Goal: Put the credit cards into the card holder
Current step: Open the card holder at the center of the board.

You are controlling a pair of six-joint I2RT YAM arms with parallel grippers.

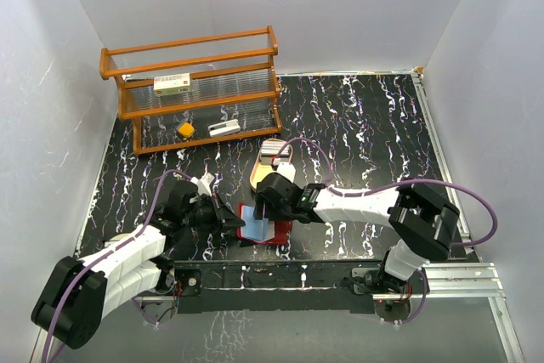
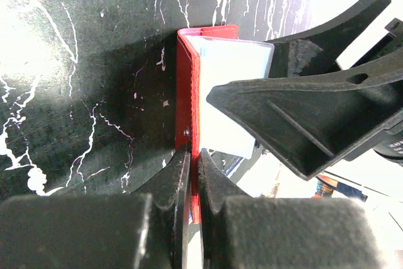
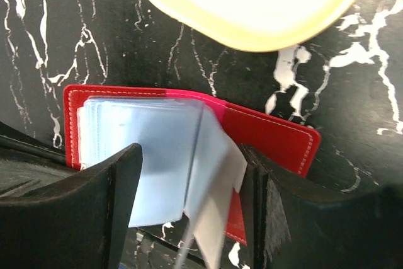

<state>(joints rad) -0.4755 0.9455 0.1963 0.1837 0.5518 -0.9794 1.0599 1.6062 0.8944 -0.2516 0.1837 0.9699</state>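
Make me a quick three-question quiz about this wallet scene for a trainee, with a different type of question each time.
1. True or false: the left gripper is clamped on the edge of the red wallet.
2. Pick one. The oval tray sits: A, just beyond the wallet, toward the back wall; B, on the wooden rack; C, under the wallet.
3. Fill in: the right gripper straddles the wallet's pale blue pockets with its jaws ___.

Key: 1 true; 2 A; 3 open.
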